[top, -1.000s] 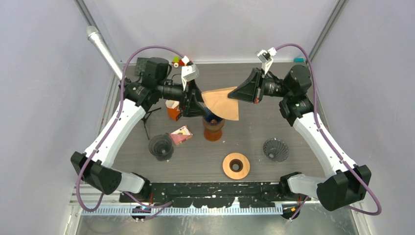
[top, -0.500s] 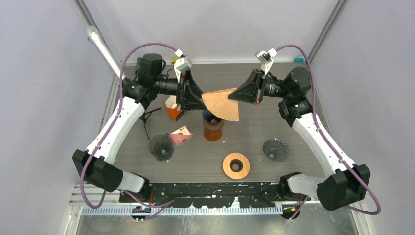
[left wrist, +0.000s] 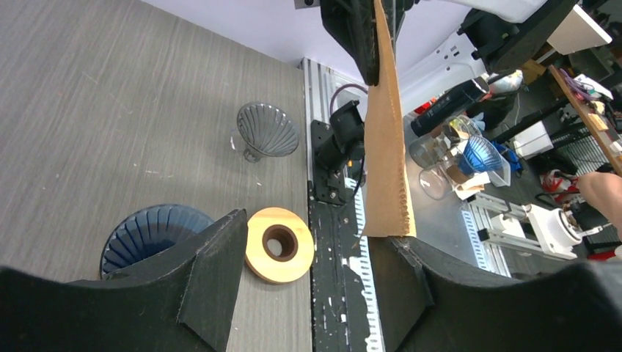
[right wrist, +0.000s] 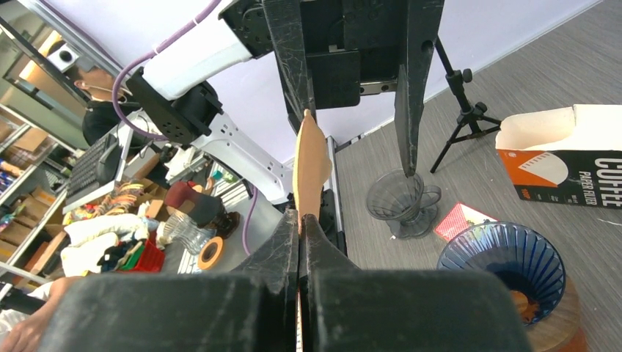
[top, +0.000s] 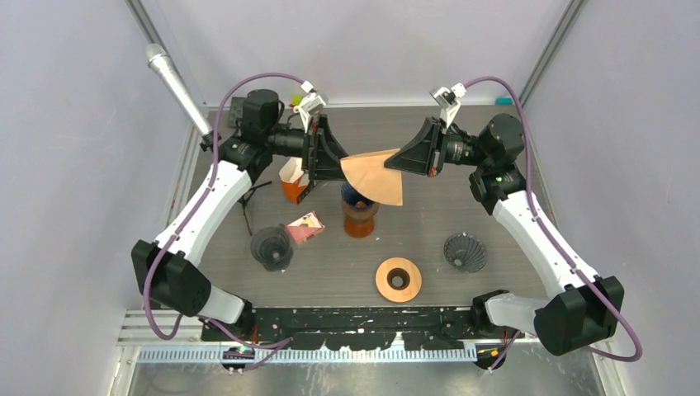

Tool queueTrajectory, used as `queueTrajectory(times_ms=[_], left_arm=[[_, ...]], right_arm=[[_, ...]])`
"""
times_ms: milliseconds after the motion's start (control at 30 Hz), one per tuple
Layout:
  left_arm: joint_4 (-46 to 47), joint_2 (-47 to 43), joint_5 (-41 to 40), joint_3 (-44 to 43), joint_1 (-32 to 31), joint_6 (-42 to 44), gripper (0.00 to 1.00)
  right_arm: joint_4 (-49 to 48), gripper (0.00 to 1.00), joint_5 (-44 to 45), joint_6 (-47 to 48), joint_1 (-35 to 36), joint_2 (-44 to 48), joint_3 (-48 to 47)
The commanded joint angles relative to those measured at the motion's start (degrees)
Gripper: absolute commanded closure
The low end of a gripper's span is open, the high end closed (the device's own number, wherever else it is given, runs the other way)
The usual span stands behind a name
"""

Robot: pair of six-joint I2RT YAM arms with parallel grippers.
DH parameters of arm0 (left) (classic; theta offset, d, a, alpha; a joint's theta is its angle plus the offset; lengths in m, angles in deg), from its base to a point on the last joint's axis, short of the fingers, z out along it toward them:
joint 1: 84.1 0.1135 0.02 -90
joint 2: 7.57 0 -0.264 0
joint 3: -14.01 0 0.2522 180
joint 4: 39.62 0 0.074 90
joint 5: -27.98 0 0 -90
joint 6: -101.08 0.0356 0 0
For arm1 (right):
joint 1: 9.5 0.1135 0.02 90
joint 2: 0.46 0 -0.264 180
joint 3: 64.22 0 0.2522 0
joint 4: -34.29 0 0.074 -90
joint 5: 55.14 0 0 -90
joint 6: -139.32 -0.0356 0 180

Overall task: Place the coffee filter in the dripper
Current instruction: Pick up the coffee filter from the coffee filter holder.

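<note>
The coffee filter (top: 376, 175), a tan paper cone folded flat, hangs in the air above the middle of the table (top: 462, 206), tilted so its broad curved edge points toward the left arm. The right gripper (top: 394, 159) has its fingers pressed together on the filter's narrow end, and the right wrist view shows the paper standing edge-on out of the closed fingertips. The left gripper (top: 330, 161) faces it with its fingers spread wide. In the left wrist view the filter's free edge reaches into that gap and lies close to one finger, though whether they touch cannot be told. Below the filter stands the blue dripper (top: 357, 198), its ribbed bowl open upward on a brown stand (top: 360, 219), and the paper is well apart from it. Just beside the stand, on the left arm's side, are an orange filter box (top: 290, 183) with its flap open and a small pink card (top: 305, 227). Nearer the arm bases are a dark ribbed dripper (top: 271, 245), a second one (top: 465, 252) and, between them, a wooden ring (top: 399, 279).
</note>
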Motion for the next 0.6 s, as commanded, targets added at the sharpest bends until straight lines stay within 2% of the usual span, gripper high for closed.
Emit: queueTrajectory(times_ms=[0,67,167,233,567], left_arm=[[14.0,-0.1,1.9,3.0,0.2,-9.9,0.38],[24.4,-0.2,1.2,6.4,-0.3,-17.2,0.38],[48.2,-0.6,-2.6,15.2,-0.9,-33.3,0.37],[58.1,0.1,-4.8,17.8,-1.1,-41.3,0.37],[65.1,2.5,-6.3,18.2,-1.3,-46.6,0.37]], right_arm=[[-2.9,0.99,1.8,-0.7,-0.2,1.0,0.7],[-5.1,0.99,3.2,-2.0,-0.3,0.9,1.6],[-10.3,0.99,5.4,-5.5,-0.2,0.2,3.3],[-12.2,0.99,6.8,-6.8,-0.4,-0.3,3.9],[-12.8,0.99,11.1,-7.0,-0.4,-2.2,5.7]])
